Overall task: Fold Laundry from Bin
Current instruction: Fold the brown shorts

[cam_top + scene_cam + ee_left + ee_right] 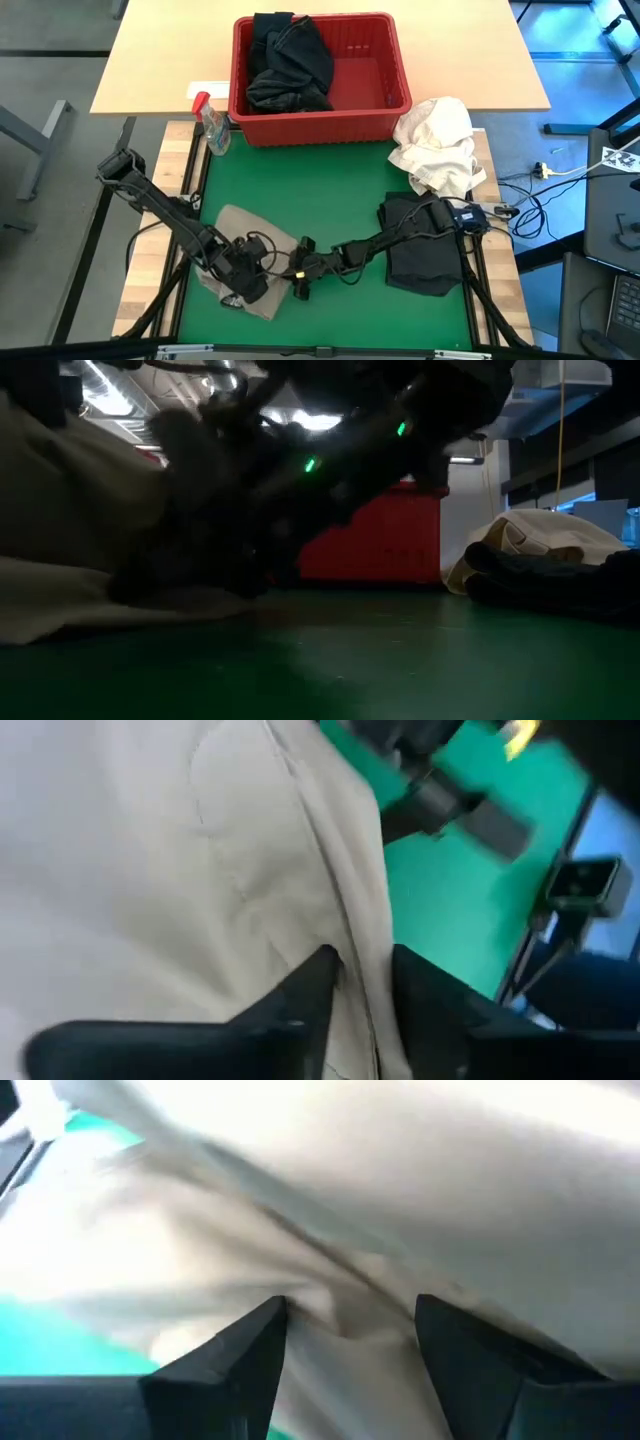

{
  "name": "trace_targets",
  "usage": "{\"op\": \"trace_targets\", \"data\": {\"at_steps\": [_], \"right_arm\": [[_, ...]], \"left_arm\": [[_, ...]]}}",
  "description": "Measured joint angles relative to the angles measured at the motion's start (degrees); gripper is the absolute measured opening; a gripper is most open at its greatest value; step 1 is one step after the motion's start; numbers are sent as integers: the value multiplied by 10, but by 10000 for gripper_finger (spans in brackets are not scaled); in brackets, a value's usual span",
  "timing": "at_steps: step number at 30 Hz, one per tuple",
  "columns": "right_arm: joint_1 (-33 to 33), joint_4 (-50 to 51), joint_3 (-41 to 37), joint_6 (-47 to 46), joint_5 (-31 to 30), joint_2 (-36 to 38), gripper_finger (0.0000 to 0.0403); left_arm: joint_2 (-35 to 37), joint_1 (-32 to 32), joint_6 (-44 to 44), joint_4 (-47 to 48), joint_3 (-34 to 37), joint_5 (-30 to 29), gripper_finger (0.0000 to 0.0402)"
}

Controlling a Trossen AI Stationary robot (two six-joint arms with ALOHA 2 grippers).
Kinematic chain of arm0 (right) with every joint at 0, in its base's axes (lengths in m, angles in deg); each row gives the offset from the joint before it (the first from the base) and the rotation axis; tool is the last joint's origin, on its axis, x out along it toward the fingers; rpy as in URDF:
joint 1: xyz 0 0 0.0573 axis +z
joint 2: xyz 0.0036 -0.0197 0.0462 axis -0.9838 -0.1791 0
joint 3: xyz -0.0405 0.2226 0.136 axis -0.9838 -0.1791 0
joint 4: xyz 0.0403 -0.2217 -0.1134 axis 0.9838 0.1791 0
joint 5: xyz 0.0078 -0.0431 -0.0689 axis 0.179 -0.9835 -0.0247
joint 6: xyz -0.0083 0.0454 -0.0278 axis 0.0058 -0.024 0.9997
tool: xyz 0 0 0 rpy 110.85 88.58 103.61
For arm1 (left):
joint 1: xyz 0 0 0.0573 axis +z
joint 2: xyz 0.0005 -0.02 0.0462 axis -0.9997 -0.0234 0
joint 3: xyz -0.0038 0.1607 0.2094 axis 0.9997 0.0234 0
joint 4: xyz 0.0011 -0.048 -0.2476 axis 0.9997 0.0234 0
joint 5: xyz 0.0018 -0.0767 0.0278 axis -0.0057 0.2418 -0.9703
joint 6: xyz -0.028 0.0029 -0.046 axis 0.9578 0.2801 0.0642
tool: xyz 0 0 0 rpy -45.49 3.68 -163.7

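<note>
The khaki-beige garment (245,258) lies bunched on the green mat at the near left. My left gripper (240,285) is low over its near part and shut on it; in the left wrist view (365,985) cloth shows between the fingers. My right gripper (300,282) is at the garment's right edge and open over a bunch of it (345,1320). The red bin (320,75) stands at the far edge with black garments (290,60) in its left half. A folded dark garment (425,255) lies at the right. My left gripper pinches a raised fold or seamed edge of the khaki garment (362,955) between its two fingers (315,982). The rest of the cloth spreads away slack beyond the fingers. How many layers are held I cannot tell. My right gripper has a wrinkled bunch of the khaki cloth (340,1305) between its two fingers (262,1342), which stand open around it, not gripping it yet. Creases run out from that spot. The cloth beyond sags slack toward the mat; how many layers lie between the fingers I cannot tell.
A white cloth bundle (438,145) lies at the far right of the mat. A small clear spray bottle with a red top (212,125) stands left of the bin. Bare green mat (320,190) lies between the bin and the grippers.
</note>
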Motion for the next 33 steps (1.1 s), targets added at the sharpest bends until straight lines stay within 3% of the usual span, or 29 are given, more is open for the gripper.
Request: {"op": "trace_targets", "data": {"at_steps": [5, 9, 12, 14, 20, 23, 28, 33], "right_arm": [[27, 136, -1, 4, 16, 88, 222], [33, 216, 0, 7, 25, 153, 222], [39, 194, -1, 10, 24, 176, 222], [48, 116, 0, 24, 12, 180, 222], [46, -135, 0, 35, -42, 104, 222], [32, -202, 1, 35, -65, 54, 222], [8, -138, 36, 5, -23, -13, 222], [2, -2, 43, 29, 37, -13, 222]], "left_arm": [[23, 13, -36, -16, 0, 37, 162], [57, 9, -52, -32, 0, 38, 185], [73, -18, -50, -26, -1, 19, 188], [74, -46, -41, -5, -1, -19, 186], [41, -119, 26, 65, 36, -67, 180], [21, -136, 76, 53, 68, -69, 180], [-10, -142, 105, 20, 107, -65, 180], [-55, -130, 104, -105, 125, -68, 180]]}}
